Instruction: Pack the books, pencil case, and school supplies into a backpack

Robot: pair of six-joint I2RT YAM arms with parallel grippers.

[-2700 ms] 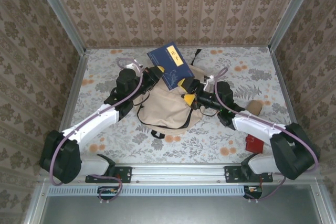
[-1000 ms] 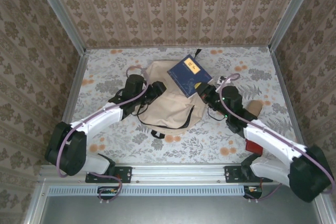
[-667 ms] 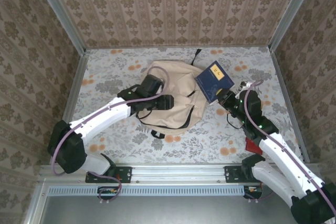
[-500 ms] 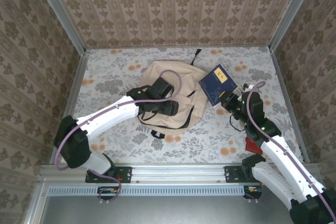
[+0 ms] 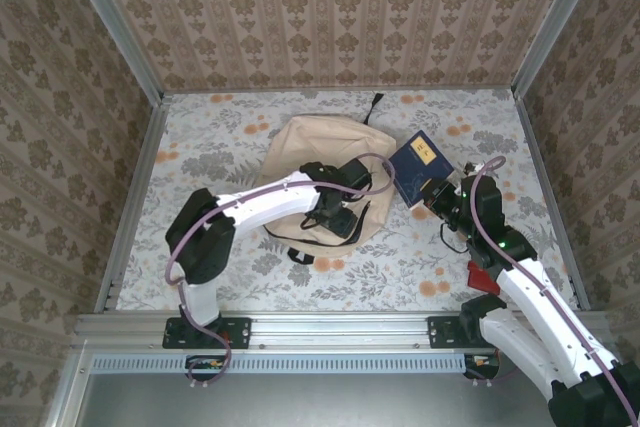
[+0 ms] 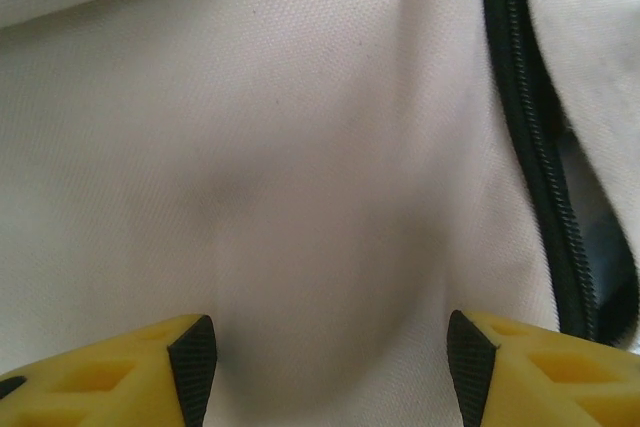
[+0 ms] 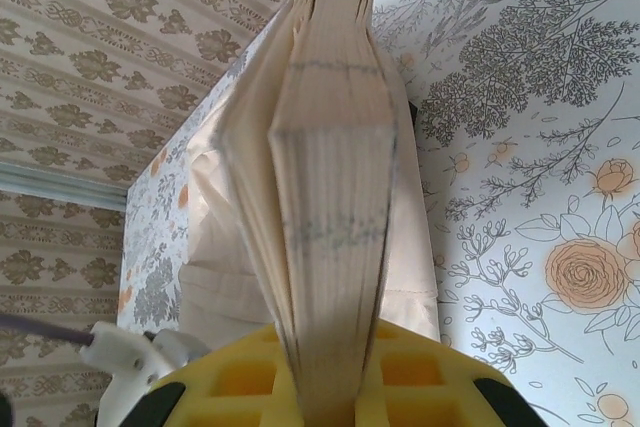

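My pincer (image 7: 325, 387) is clamped on a book (image 7: 335, 177) from both sides. Its pale page edges stand up the middle, fanning slightly apart. The beige backpack (image 7: 225, 247) lies behind it on the left, with floral tabletop (image 7: 520, 147) on the right and patterned wall (image 7: 110, 57) beyond.

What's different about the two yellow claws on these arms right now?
The left gripper, a yellow two-finger claw, stands open with nothing in it; the right gripper is shut on the edge of a dark navy-blue rectangular book. The left one hangs close over the large soft beige fabric backpack, by its dark zipper; the right one is off the backpack's right side. Both are the same yellow.
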